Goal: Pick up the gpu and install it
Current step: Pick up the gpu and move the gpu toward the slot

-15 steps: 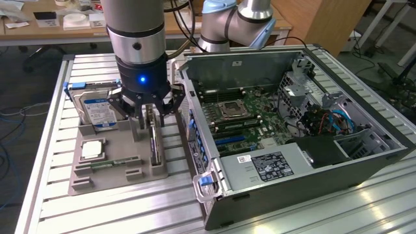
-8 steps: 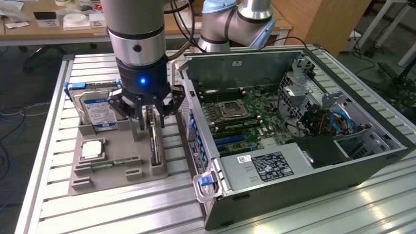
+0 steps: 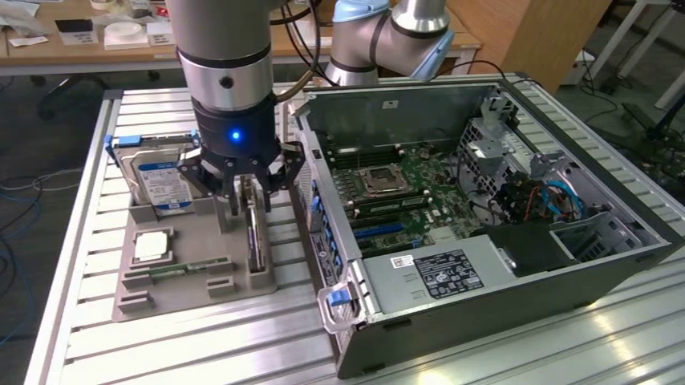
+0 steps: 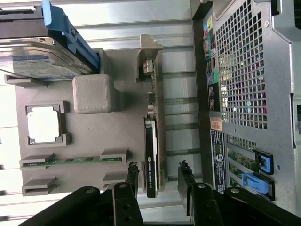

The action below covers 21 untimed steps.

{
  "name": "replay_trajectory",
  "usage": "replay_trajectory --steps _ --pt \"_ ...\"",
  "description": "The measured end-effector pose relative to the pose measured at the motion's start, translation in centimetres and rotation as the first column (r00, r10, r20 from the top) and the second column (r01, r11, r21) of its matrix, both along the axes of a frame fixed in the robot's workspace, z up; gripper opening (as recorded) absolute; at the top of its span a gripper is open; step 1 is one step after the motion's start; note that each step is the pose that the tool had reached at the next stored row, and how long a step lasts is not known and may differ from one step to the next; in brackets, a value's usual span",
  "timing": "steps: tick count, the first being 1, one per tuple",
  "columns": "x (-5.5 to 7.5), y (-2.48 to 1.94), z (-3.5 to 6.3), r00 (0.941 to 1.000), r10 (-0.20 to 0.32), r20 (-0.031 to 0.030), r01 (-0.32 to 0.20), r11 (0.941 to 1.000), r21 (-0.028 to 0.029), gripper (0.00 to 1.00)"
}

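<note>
gpu (image 4: pixel 150 160) standing on its thin edge in the slot along the grey holder's (image 4: pixel 117 127) edge that faces the computer case (image 4: pixel 244 70), and the gripper (image 4: pixel 158 174) is right over it, jaws spread wide, one finger on each flat side, daylight showing on both. A narrow strip of slatted worktop (image 3: pixel 86 353) separates holder from case. Hard drive (image 4: pixel 37 56) sits at the holder's far corner, well apart.

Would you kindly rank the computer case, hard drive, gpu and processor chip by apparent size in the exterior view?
1. computer case
2. hard drive
3. gpu and processor chip: unranked; the gpu is edge-on, a long thin sliver, the chip a small square.
</note>
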<state>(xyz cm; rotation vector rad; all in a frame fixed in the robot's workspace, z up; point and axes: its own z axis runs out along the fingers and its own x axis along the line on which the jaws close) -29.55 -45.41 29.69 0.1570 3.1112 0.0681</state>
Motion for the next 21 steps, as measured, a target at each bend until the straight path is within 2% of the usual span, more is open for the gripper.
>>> replay_trajectory --steps 21 --pt "0.0 0.0 -2.23 1.0 0.0 0.0 0.0 1.0 0.0 0.47"
